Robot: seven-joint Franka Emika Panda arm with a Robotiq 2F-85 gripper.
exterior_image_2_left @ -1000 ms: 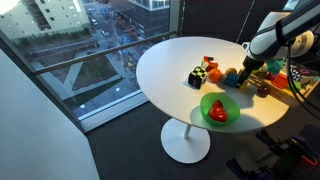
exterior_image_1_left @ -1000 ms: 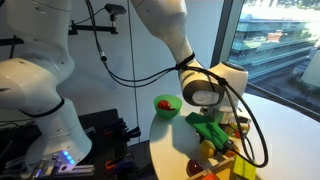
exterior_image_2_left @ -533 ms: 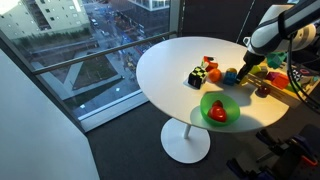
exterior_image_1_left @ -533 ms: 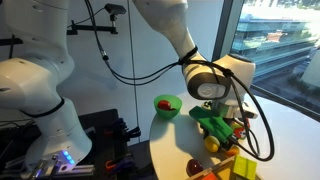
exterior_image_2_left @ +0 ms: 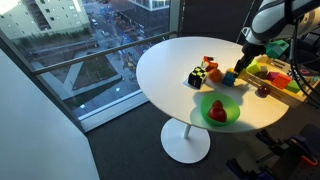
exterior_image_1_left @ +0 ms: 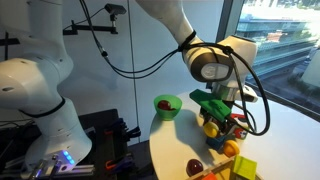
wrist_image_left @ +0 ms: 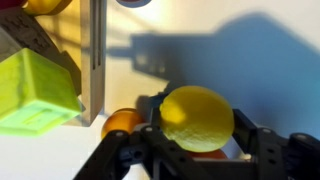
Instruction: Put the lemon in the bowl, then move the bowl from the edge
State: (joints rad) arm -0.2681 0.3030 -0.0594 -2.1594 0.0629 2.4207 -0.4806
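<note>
My gripper [wrist_image_left: 197,128] is shut on the lemon [wrist_image_left: 197,115], a plain yellow fruit that fills the space between the jaws. In an exterior view the lemon [exterior_image_1_left: 209,128] hangs in the gripper above a cluster of toy pieces. The green bowl [exterior_image_1_left: 171,112] stands at the table's near edge, apart from the gripper, with a red piece inside. It also shows in an exterior view [exterior_image_2_left: 208,102], with the gripper [exterior_image_2_left: 243,68] above and behind it.
A yellow-green cube [wrist_image_left: 35,92], a wooden piece [wrist_image_left: 97,60] and an orange ball [wrist_image_left: 122,122] lie below the gripper. A dark cube [exterior_image_2_left: 197,76] and other toys stand mid-table. A tray of pieces [exterior_image_2_left: 275,72] is beside the arm.
The gripper has risen from the toy cluster with the lemon in it. The bowl has not moved.
</note>
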